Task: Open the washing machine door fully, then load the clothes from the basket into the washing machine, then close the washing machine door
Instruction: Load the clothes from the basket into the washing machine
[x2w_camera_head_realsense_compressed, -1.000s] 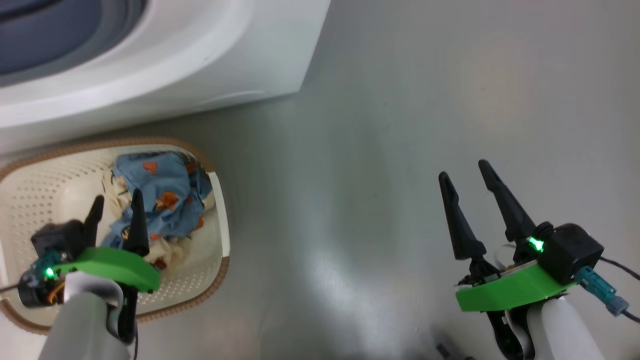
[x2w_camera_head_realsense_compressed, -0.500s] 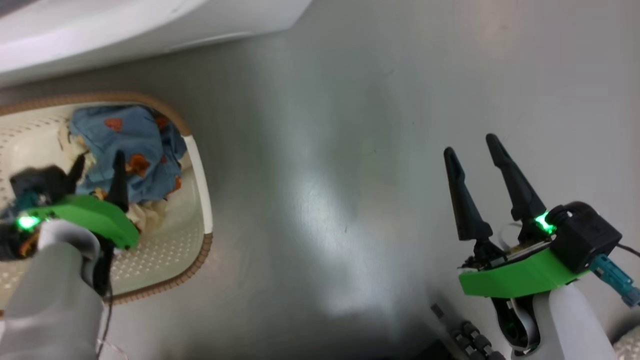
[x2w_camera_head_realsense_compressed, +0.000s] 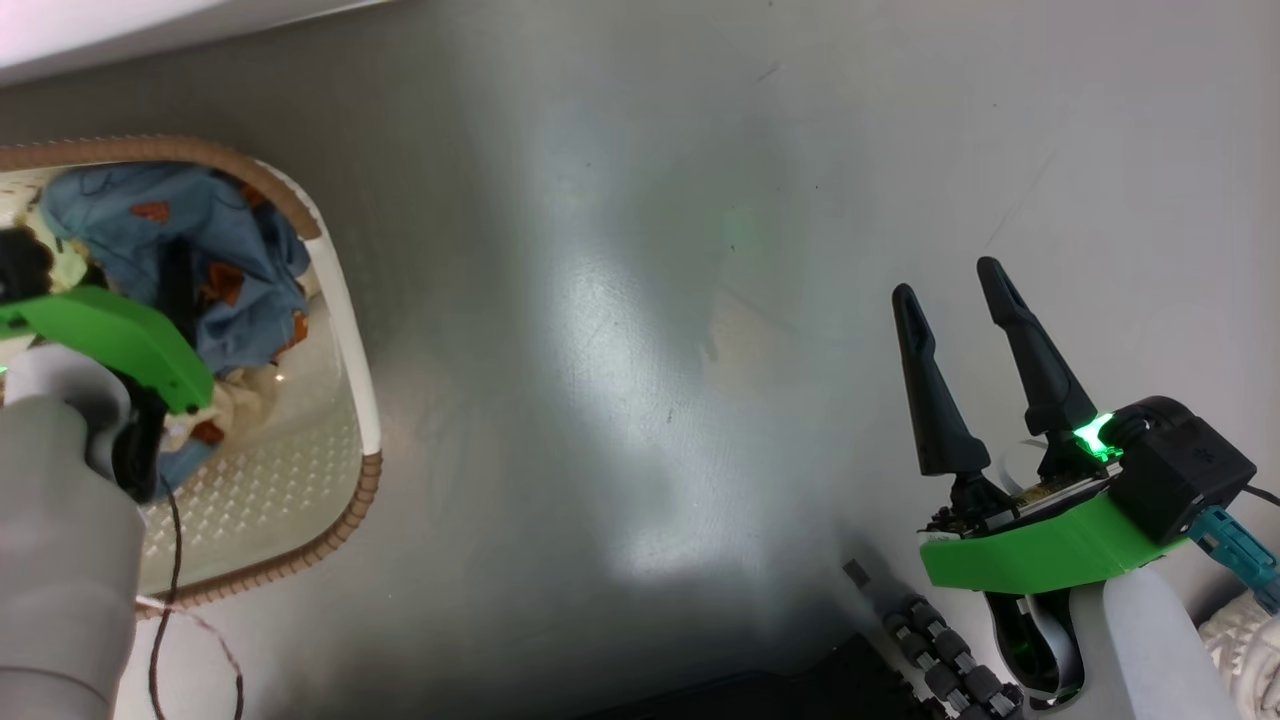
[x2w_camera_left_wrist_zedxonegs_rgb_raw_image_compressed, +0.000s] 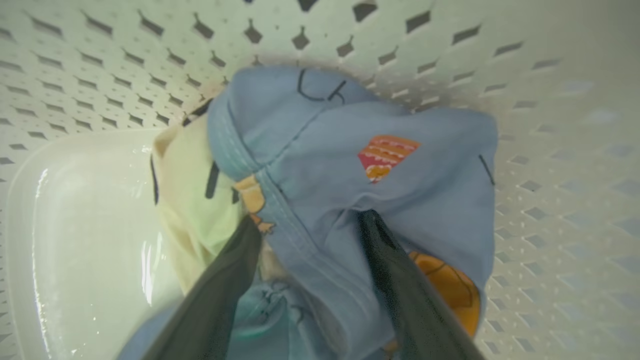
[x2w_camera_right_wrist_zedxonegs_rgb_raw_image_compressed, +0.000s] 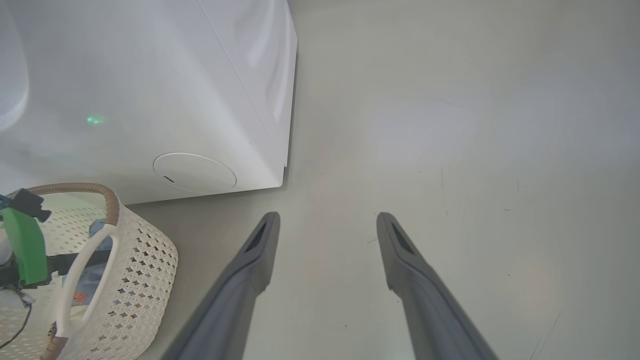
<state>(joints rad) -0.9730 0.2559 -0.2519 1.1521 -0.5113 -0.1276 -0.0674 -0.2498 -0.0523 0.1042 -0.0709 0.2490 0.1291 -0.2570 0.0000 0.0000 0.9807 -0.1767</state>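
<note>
One basket (x2w_camera_head_realsense_compressed: 368, 470) stands on the grey floor (x2w_camera_head_realsense_compressed: 650, 300), just beside the foot of the one washing machine (x2w_camera_right_wrist_zedxonegs_rgb_raw_image_compressed: 150, 75), near its single round cap (x2w_camera_right_wrist_zedxonegs_rgb_raw_image_compressed: 195, 172). The clothes (x2w_camera_left_wrist_zedxonegs_rgb_raw_image_compressed: 350, 165) lie in one heap against the basket's perforated end wall; how many garments make it up cannot be told, though both blue and cream fabric show. The left pincer (x2w_camera_left_wrist_zedxonegs_rgb_raw_image_compressed: 309, 222) is down in the basket, its two fingers spread wide with a blue fold between them, not clamped. The right pincer (x2w_camera_head_realsense_compressed: 948, 280) hangs over bare floor, well apart from the basket, its two fingers wide and empty.
</note>
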